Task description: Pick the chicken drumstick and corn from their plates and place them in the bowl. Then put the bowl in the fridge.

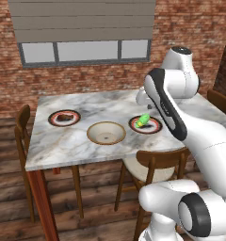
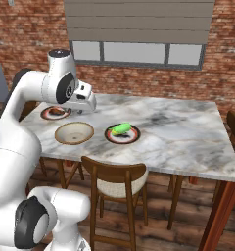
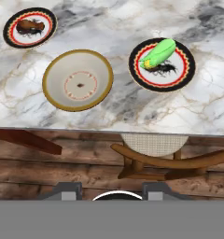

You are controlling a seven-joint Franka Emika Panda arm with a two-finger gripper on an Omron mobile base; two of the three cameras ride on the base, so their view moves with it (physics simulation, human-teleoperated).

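While the glossy tan bowl (image 3: 78,80) sits empty on veined marble (image 3: 123,28) | husked green corn (image 3: 158,53) lies on its ringed plate (image 3: 184,74) | finger (image 3: 153,190) spread: cannot tell.

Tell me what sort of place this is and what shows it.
Probably a rendered dining corner of a home kitchen. A marble-topped table with wooden chairs pulled up to it stands before a brick wall with a window, and it is laid with two patterned plates of food and a bowl.
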